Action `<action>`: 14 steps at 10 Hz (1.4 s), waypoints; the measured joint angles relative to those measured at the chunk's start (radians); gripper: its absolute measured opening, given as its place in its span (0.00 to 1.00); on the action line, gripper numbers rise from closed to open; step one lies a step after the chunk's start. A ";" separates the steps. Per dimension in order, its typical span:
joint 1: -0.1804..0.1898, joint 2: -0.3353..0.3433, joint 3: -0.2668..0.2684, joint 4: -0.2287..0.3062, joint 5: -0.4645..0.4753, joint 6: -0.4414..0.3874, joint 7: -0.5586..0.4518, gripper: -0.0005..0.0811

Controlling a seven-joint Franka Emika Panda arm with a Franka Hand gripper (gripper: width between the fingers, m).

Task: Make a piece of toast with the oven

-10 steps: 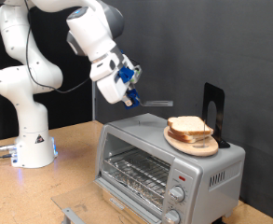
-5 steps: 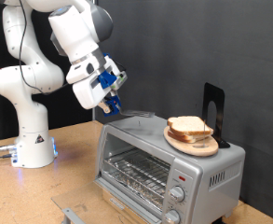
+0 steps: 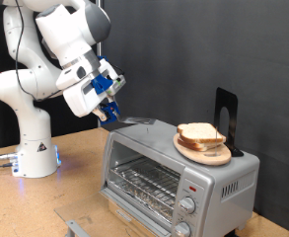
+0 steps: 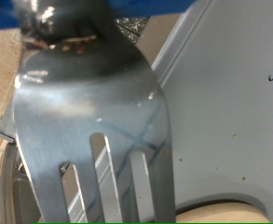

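Gripper (image 3: 108, 111) is clamped on a slotted metal spatula (image 4: 94, 131), held over the oven (image 3: 179, 163) top's nine-o'clock end. Bread slices (image 3: 201, 135) are piled on a wooden plate (image 3: 205, 153) at three o'clock.

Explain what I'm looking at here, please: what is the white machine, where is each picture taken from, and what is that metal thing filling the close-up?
The white machine is a robot arm fixed to a wooden table. At its end is a gripper with two jaws, here above the exterior view's left end of the oven. The wider picture comes from a camera standing off the arm; the close-up comes from a camera on the hand, looking along the jaws. The metal thing is a slotted spatula, gripped by the jaws and sticking out over the oven's top. The oven is a silver box with a glass door, shut, a wire rack inside and round knobs. On its top sits a round wooden board with a pile of bread slices. No slice is on the spatula.
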 joint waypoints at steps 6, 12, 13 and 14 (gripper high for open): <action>-0.004 0.056 0.017 0.121 -0.185 -0.171 0.072 0.58; -0.004 0.188 0.039 0.191 -0.247 -0.003 0.073 0.58; -0.004 0.202 0.042 0.199 -0.246 0.002 0.074 0.58; -0.003 0.216 0.048 0.205 -0.245 0.006 0.078 0.58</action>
